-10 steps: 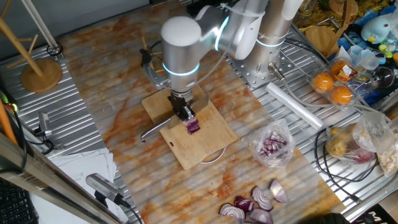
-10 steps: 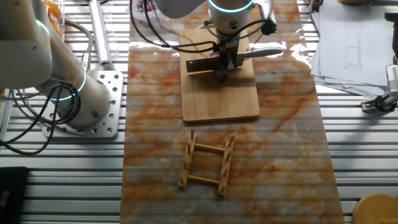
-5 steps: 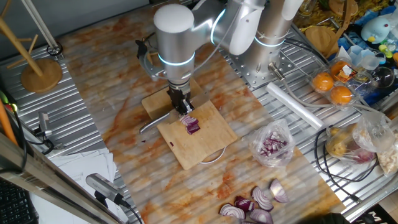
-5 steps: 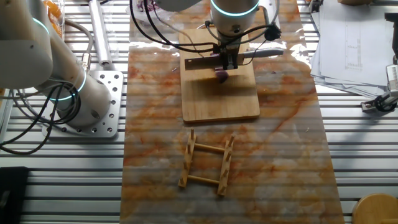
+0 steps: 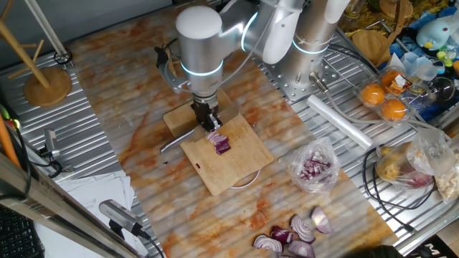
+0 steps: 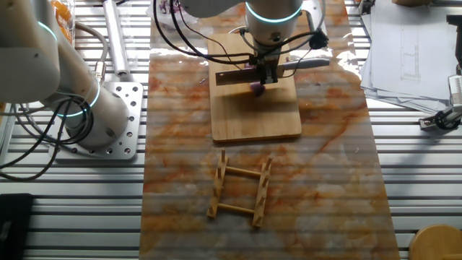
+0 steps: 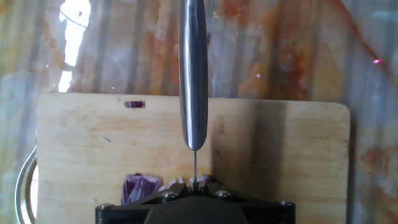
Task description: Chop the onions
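Gripping a knife, the gripper hangs over the back half of the wooden cutting board, its fingers clamped on the tool. From the hand view the steel handle runs straight away from the camera, and the thin edge of the blade drops down toward the gripper body. In the other fixed view the blade shows as a dark flat strip to the left of the fingers, with the shiny handle sticking out to the right.

The onions are a small red-purple wedge lying on the board just below the gripper; in the hand view the purple and pale layers peek out beside the blade edge. Whether the blade touches the wedge is hard to tell, since the gripper body hides the contact. A tiny purple scrap lies apart near one edge of the board.

Off the board, a clear bag of purple bits and a cluster of larger onion wedges sit on the marbled mat. A small wooden rack stands near the board.
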